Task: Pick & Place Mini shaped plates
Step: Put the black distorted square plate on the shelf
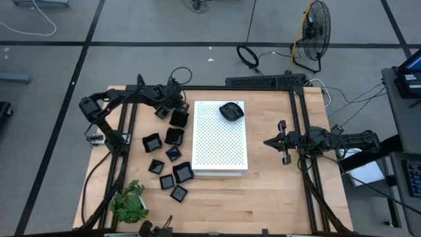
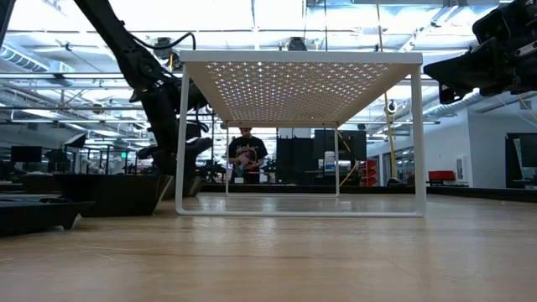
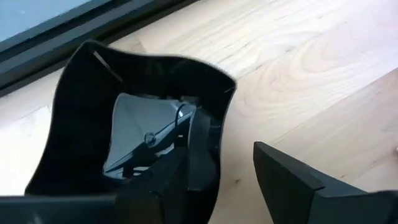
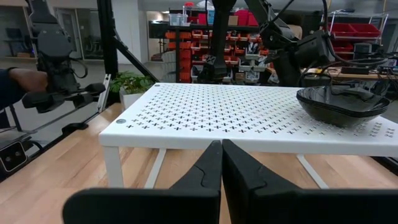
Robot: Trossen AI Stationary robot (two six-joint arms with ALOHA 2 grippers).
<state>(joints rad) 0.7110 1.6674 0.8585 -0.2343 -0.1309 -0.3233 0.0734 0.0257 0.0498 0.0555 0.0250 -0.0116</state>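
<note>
A: While the left gripper (image 3: 217,171) straddles a plate (image 3: 93,124) rim at the board's (image 1: 220,141) ten o'clock, jaws part-open, is it gripped?
B: Unclear. Glossy, stiff, light, slippery; pinch rim. Right gripper (image 1: 281,142) closed, empty.

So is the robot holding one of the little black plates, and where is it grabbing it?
The left gripper has one finger inside a black mini plate and one outside, straddling its raised rim. Whether it's squeezing yet can't be told. The right gripper is shut, empty.
</note>
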